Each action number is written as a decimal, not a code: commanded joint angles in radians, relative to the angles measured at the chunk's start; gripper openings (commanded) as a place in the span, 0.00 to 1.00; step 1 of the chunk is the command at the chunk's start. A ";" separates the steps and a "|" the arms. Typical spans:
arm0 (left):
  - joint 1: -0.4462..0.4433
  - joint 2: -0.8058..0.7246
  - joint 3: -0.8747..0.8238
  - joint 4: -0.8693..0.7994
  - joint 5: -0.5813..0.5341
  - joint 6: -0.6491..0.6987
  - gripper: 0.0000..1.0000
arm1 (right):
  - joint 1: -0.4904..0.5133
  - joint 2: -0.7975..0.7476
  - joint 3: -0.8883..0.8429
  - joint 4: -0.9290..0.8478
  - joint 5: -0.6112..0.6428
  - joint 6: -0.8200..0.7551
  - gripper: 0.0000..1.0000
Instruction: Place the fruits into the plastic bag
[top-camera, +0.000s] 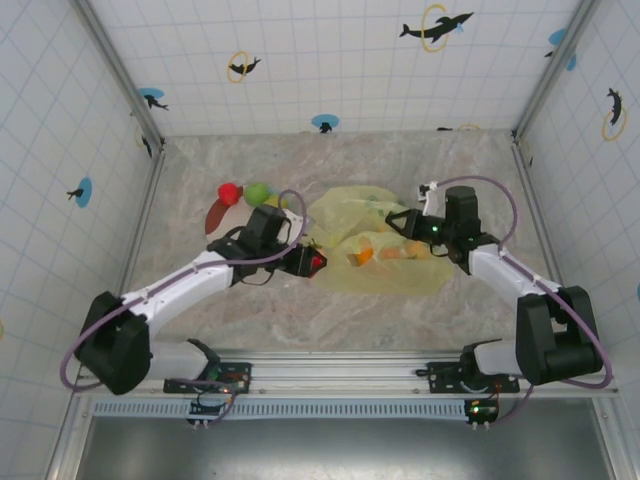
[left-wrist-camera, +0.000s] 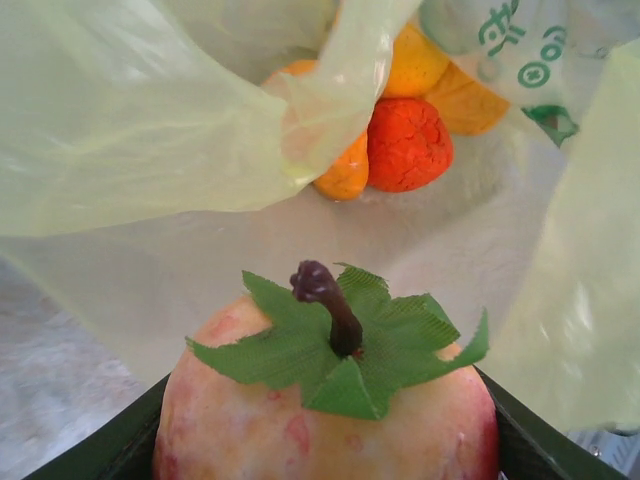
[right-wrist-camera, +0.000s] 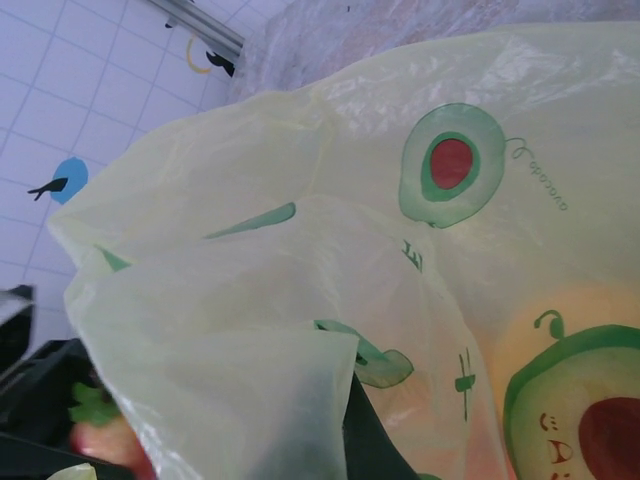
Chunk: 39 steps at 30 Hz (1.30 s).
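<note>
Clamping a pinkish fruit (left-wrist-camera: 320, 430) between them, left jaws face the plastic bag (left-wrist-camera: 130, 130); right jaws pinch it.

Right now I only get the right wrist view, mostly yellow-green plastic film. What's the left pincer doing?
Observer: The left pincer grips a pink-yellow toy fruit with a green cloth leaf, at the mouth of the translucent yellow-green plastic bag.
Operator: Anything inside it?
Observer: Yes, orange and yellow toy fruits lie together inside.
Operator: Any outside it?
Observer: A round red fruit and a round green fruit sit on a plate on the marble-patterned table, left of the bag.
</note>
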 joint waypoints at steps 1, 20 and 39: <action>-0.013 0.094 0.067 0.081 -0.013 -0.038 0.50 | 0.014 -0.004 0.038 -0.003 0.009 0.001 0.00; -0.192 0.385 0.127 0.595 -0.186 -0.304 0.57 | 0.070 -0.002 0.043 0.097 -0.020 0.104 0.00; -0.209 0.539 0.221 0.722 -0.282 -0.412 0.70 | 0.034 0.006 0.016 0.120 -0.022 0.122 0.00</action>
